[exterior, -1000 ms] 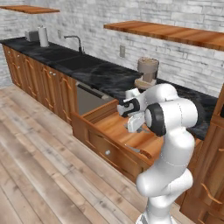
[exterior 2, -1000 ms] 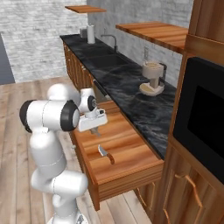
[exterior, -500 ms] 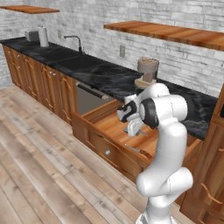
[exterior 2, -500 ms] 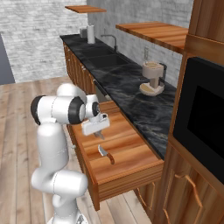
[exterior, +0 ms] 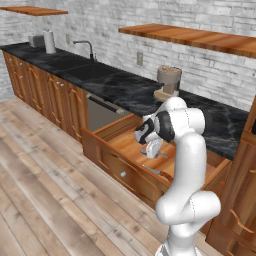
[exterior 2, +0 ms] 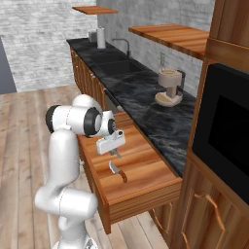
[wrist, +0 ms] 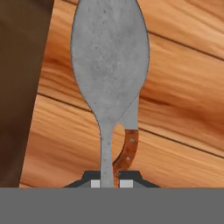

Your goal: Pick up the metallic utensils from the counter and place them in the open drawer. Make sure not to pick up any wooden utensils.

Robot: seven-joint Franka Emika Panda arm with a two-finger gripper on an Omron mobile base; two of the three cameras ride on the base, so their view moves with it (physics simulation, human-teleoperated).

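Black marble bench [exterior 2: 146, 109] ran along the brick wall, carrying a coffee maker [exterior 2: 168, 87] and a sink [exterior: 80, 70]. Beneath it the reddish-brown wooden drawer [exterior 2: 146, 168] stood pulled out. The pincer [exterior 2: 115, 151] hung over the drawer, its fingertips [wrist: 95, 183] closed on the slim handle of a grey metal spoon [wrist: 109, 65]; the spoon's oval bowl pointed away from the hand, above the drawer floor. A knife [exterior 2: 118, 171] with a reddish-brown handle lay on the drawer floor just beyond the pincer, partly hidden behind the spoon in the hand view. Whether the spoon touched the drawer floor could not be determined.
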